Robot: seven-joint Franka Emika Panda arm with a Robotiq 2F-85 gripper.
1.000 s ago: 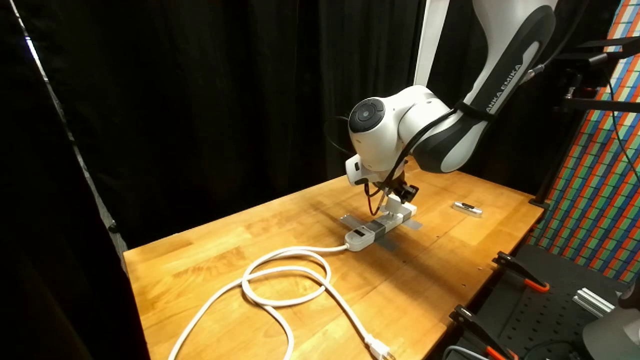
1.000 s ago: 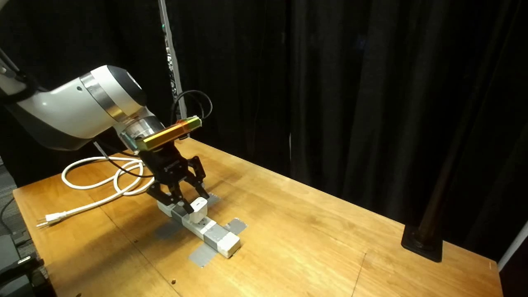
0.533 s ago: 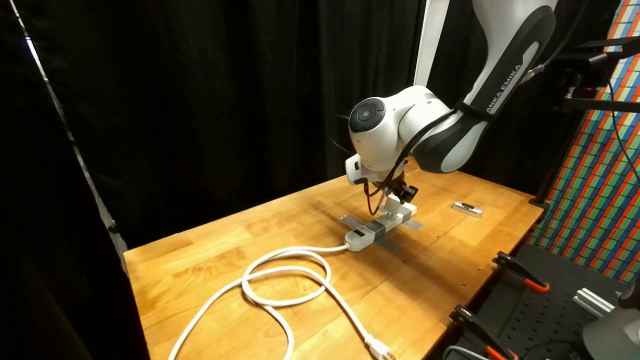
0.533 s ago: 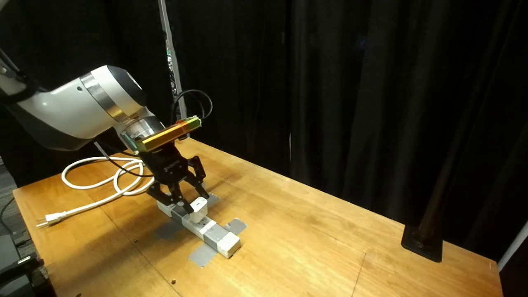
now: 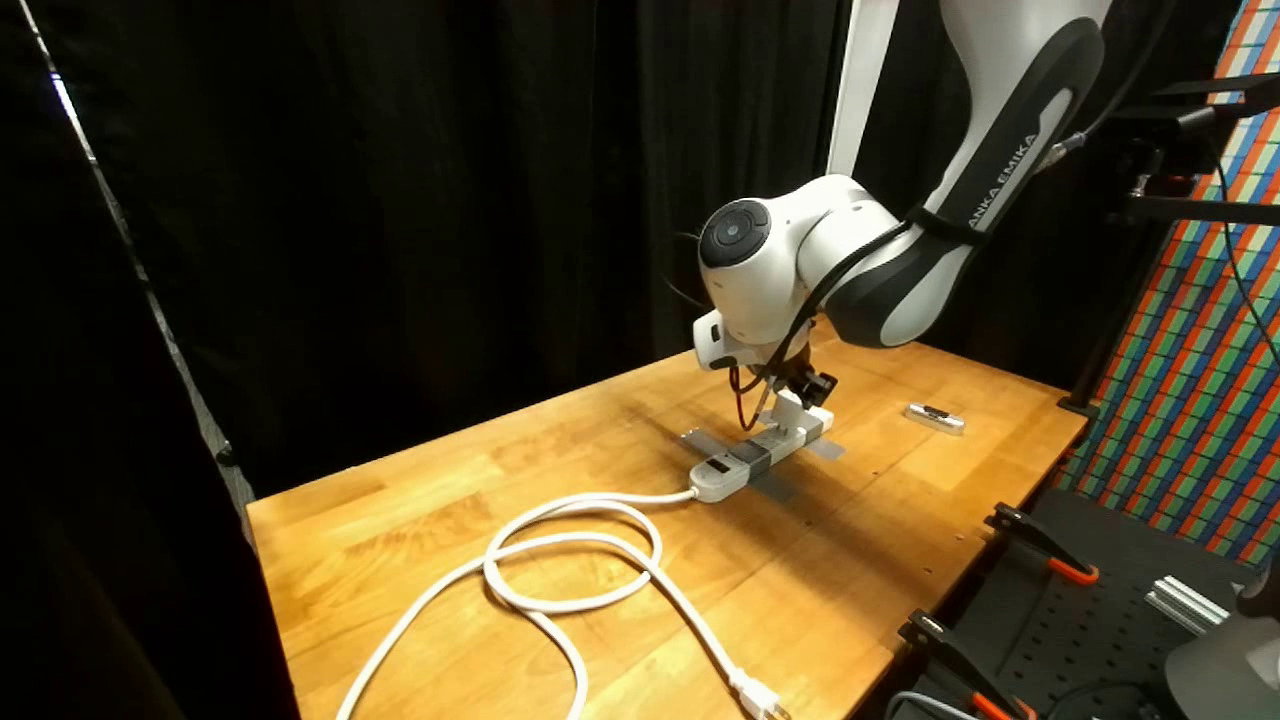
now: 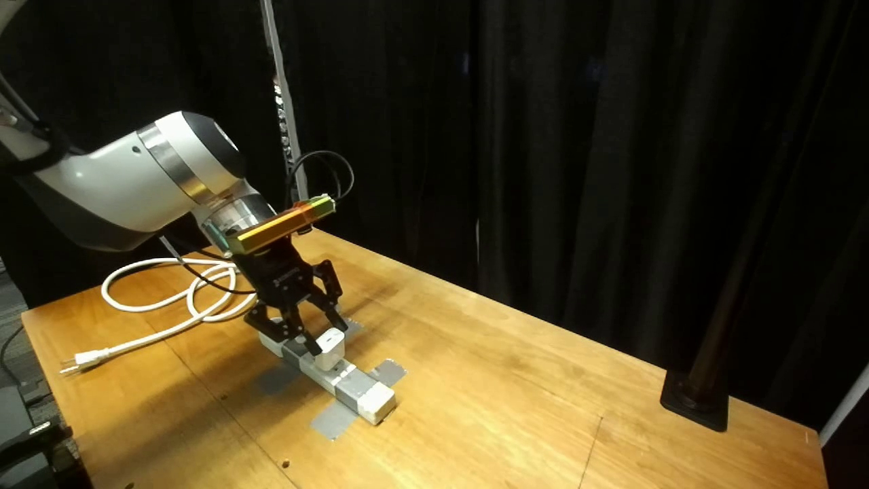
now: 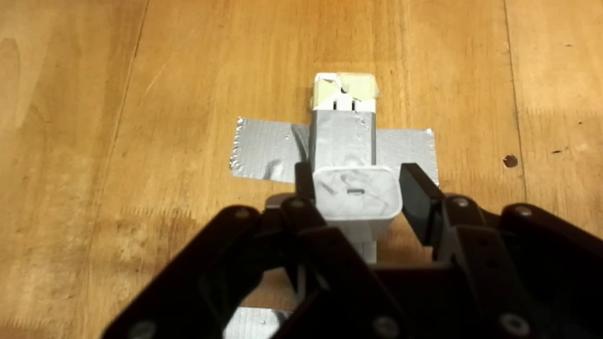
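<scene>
While the white arm (image 5: 752, 290) leans low over the wooden table (image 6: 516, 387), its black gripper (image 6: 329, 339) points down at the power strip (image 6: 377, 402) with a white charger (image 7: 358, 194) in its grasp. In the wrist view I see the fingers (image 7: 418, 205) parted about halfway, 1 along each side of the charger, holding it by its width. The charger's slotted face looks up toward the wrist; its other end is down at the strip's sockets, between 2 bands of grey tape (image 6: 333, 420) that cross the strip onto the wood. Whether its prongs sit in the holes, I can't tell from here. Past the tape in the wrist view, the strip's end shows 2 slots and a yellowish patch (image 7: 362, 84).

From the strip's opposite end a white cord (image 5: 570, 607) runs out and loops over itself, its plug (image 5: 758, 697) lying near the table's edge. In an exterior view a small silver bar (image 5: 935, 418) lies well apart from the strip, and 2 black clamps (image 5: 1040, 541) with orange tips sit along the edge. Black curtains (image 6: 577, 170) hang behind, and a dark post (image 6: 696, 395) stands on a square base near a far corner.
</scene>
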